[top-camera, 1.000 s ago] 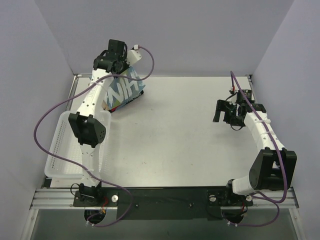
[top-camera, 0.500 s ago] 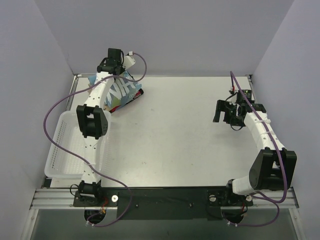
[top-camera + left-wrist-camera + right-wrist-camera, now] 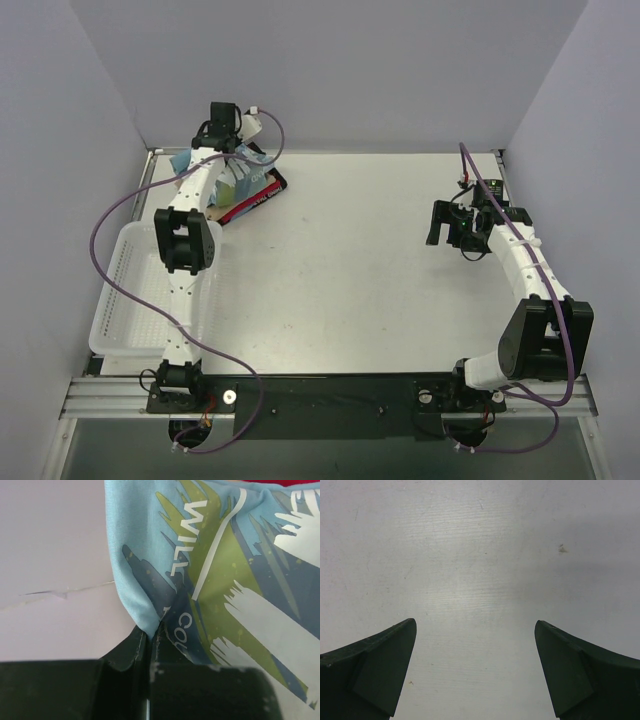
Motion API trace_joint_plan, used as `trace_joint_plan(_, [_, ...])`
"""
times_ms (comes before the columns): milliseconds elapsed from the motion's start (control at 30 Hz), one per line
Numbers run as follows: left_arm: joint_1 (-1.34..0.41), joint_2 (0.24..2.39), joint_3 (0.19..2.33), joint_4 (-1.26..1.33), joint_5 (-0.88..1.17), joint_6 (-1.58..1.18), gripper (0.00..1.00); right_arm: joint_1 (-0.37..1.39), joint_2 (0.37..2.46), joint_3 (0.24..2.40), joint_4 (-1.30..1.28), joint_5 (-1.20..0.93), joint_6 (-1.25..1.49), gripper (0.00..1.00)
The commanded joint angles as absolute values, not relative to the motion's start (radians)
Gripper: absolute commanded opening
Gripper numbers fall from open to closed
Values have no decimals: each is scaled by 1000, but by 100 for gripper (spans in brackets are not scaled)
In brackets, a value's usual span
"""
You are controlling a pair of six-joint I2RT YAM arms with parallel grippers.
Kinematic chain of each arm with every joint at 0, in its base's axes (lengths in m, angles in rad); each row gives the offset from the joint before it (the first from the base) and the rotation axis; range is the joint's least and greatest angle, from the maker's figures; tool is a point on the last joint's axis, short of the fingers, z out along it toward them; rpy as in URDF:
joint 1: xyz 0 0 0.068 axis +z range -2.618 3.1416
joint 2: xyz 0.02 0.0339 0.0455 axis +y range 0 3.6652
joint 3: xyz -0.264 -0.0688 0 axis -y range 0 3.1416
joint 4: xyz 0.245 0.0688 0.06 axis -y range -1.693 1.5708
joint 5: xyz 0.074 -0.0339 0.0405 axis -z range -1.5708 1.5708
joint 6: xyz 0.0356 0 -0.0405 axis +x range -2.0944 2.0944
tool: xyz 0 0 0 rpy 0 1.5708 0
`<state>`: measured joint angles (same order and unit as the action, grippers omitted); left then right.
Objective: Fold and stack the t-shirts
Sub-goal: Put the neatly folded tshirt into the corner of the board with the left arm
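Note:
The light blue t-shirt lies bunched at the far left of the table, on top of the red-and-black t-shirt. A tan strip shows at the pile's left edge. My left gripper is above the pile's back edge. In the left wrist view it is shut on a fold of the light blue t-shirt, with a sliver of red cloth at the top right. My right gripper hovers open and empty over bare table at the right.
A white mesh basket stands at the left edge, under the left arm's elbow. The grey back wall and left wall are close behind the pile. The tabletop is white.
My left gripper has moved left and back toward the far corner, holding the blue t-shirt. The shirt has bunched up and its white lettering has folded partly out of sight. The right arm has not moved.

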<state>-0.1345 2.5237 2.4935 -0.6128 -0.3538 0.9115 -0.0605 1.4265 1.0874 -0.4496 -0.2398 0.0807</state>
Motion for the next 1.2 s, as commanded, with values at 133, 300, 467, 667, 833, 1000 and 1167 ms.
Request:
trace_joint_plan(133, [-112, 2523, 2557, -448, -499, 905, 85, -68, 1419, 1108, -482, -247, 78, 100])
trace_joint_plan(300, [-127, 2396, 2508, -540, -364, 754, 86, -69, 1422, 1106, -480, -261, 84, 100])
trace_joint_plan(467, [-169, 2139, 2238, -665, 37, 689, 77, -66, 1420, 1101, -472, -270, 87, 100])
trace_joint_plan(667, [-264, 2183, 2200, -729, 31, 657, 39, -66, 1422, 1097, -463, -293, 91, 100])
trace_joint_plan(833, [-275, 2393, 2468, -793, -40, 580, 50, -64, 1398, 1074, -456, -291, 89, 100])
trace_joint_plan(1000, [-301, 2434, 2423, -709, -63, 594, 55, -66, 1378, 1037, -442, -285, 91, 100])
trace_joint_plan(1167, [-311, 2433, 2367, -719, -8, 595, 38, -64, 1370, 1031, -440, -288, 94, 100])
